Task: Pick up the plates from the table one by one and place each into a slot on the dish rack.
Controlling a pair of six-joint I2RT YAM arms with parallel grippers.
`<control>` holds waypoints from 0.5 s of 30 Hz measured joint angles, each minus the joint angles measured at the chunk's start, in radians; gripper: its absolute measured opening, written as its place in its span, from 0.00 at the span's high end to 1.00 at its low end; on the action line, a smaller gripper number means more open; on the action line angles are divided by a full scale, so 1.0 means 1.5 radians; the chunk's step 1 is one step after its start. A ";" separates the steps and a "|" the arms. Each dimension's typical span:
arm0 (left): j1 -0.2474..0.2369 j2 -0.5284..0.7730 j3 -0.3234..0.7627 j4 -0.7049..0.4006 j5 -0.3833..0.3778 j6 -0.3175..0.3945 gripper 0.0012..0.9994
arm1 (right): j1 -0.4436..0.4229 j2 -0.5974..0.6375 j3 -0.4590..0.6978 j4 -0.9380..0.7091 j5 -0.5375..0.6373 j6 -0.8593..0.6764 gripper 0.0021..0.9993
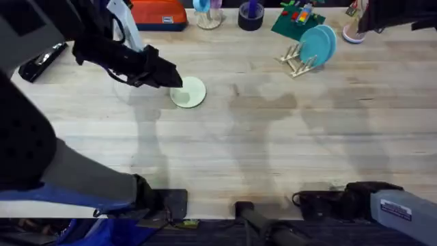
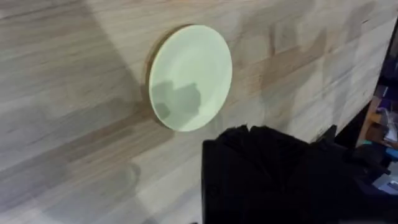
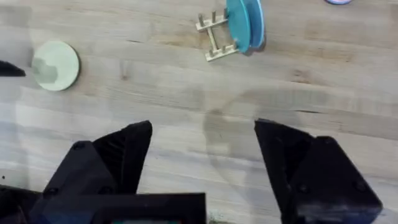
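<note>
- The left claw [image 1: 172, 78] hovers at the cream plate's [image 1: 188, 91] edge; its fingers are together.
- The right claw [image 3: 202, 155] is spread wide, holding nothing, well apart from the plate.
- Two teal plates [image 1: 318, 44] already stand in the dish rack [image 1: 295, 60].
- The cream plate lies flat on the bench [image 1: 273, 137], not yet lifted or slotted.

my table [image 1: 273, 137] was a broad top of pale wooden planks with plain grain. a cream plate [image 1: 189, 92] lay flat on it, left of the middle. far off at the back right stood the small wooden dish rack [image 1: 298, 60], two teal plates [image 1: 318, 42] upright in its pegs. a green brick board [image 1: 295, 22] and a dark roll [image 1: 250, 16] sat along the back edge.
</note>
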 joint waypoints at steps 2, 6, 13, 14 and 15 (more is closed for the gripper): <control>0.000 0.011 0.000 0.005 0.006 0.006 0.96 | 0.000 0.000 0.000 0.000 0.000 0.000 0.00; 0.000 0.022 -0.001 0.011 0.013 0.015 0.96 | 0.000 0.000 0.000 0.000 0.000 0.000 0.00; 0.009 0.027 -0.002 0.023 0.016 0.019 0.96 | 0.000 0.000 0.000 0.000 0.000 0.000 0.00; 0.014 0.027 -0.002 0.023 0.016 0.019 0.96 | 0.000 0.000 0.000 0.000 0.000 0.000 0.00; 0.018 0.027 -0.002 0.023 0.016 0.020 0.96 | 0.000 0.000 0.000 0.000 0.000 0.000 0.00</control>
